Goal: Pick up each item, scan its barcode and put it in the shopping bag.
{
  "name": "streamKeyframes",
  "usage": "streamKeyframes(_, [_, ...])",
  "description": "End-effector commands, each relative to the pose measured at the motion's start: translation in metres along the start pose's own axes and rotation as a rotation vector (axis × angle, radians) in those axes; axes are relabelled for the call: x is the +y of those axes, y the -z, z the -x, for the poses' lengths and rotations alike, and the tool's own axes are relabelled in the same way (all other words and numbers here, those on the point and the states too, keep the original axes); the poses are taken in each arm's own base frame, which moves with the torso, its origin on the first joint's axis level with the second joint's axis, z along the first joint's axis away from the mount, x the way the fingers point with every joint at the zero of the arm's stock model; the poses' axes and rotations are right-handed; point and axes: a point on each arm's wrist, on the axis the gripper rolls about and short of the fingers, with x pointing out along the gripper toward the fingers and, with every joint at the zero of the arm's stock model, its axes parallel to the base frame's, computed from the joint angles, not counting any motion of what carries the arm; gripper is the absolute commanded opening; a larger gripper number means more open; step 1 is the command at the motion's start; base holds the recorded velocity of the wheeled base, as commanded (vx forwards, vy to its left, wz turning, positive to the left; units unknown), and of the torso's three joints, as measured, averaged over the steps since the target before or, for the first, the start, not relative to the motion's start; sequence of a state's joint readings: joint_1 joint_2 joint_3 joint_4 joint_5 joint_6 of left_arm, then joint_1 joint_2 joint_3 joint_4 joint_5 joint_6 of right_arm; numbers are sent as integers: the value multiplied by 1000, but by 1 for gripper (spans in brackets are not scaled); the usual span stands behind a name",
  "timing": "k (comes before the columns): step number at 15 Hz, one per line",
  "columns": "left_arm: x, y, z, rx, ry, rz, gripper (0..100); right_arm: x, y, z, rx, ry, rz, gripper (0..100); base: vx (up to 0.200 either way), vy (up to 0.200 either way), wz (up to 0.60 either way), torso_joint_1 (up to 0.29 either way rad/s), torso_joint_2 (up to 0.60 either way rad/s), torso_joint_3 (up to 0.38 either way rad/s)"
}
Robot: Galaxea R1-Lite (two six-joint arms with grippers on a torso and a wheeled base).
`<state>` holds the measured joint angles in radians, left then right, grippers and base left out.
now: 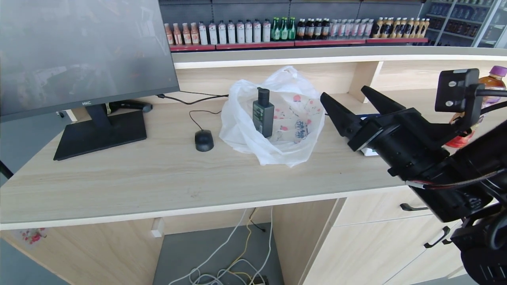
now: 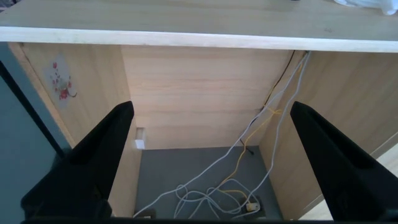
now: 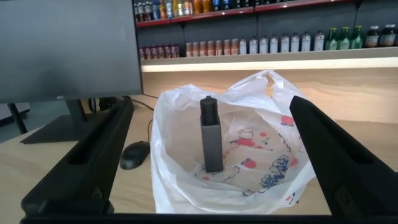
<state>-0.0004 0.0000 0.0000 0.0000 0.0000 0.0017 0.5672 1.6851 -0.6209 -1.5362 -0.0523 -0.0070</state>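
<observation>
Right gripper (image 1: 343, 92): jaws spread wide, nothing between them. It hangs over the counter (image 1: 119, 178), just right of the shopping bag (image 1: 237, 126) and pointing toward it.

Left gripper (image 2: 211, 115): jaws also wide apart, empty. It sits below the counter edge and faces the open recess, where loose cables (image 2: 211, 193) lie on the floor.

Shopping bag: white plastic, mouth open, on the counter near its middle. A dark bottle (image 1: 263, 114) stands upright inside, cap up.

Under the right gripper a white box (image 1: 370, 151) lies on the counter, mostly hidden by the arm. Its shape cannot be told.

Far right, behind the arm: a drink bottle with purple cap (image 1: 493, 81), upright.

Left of the bag: a black mouse (image 1: 204, 140), near but not touching. Further left: a monitor (image 1: 79, 51) on its stand. A dark object (image 1: 130, 105) lies behind the stand, possibly a handheld scanner.
</observation>
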Motion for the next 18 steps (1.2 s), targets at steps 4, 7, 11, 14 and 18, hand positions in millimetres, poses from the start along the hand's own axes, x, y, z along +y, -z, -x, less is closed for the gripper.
streamKeyframes(4, [0,0,0,0,0,6,100,0,4,3,16,1,3,100,0,-200,0,4,0,4])
streamKeyframes(7, [0,0,0,0,0,9,100,0,5,1,13,1,3,100,0,-200,0,1,4,2])
streamKeyframes(11, [0,0,0,0,0,9,100,0,11,1,27,-1,5,100,0,-200,0,2,0,1])
streamKeyframes(14, [0,0,0,0,0,9,100,0,14,2,33,-1,4,100,0,-200,0,1,2,1])
streamKeyframes(18, [0,0,0,0,0,9,100,0,16,1,38,1,3,100,0,-200,450,-1,-1,1])
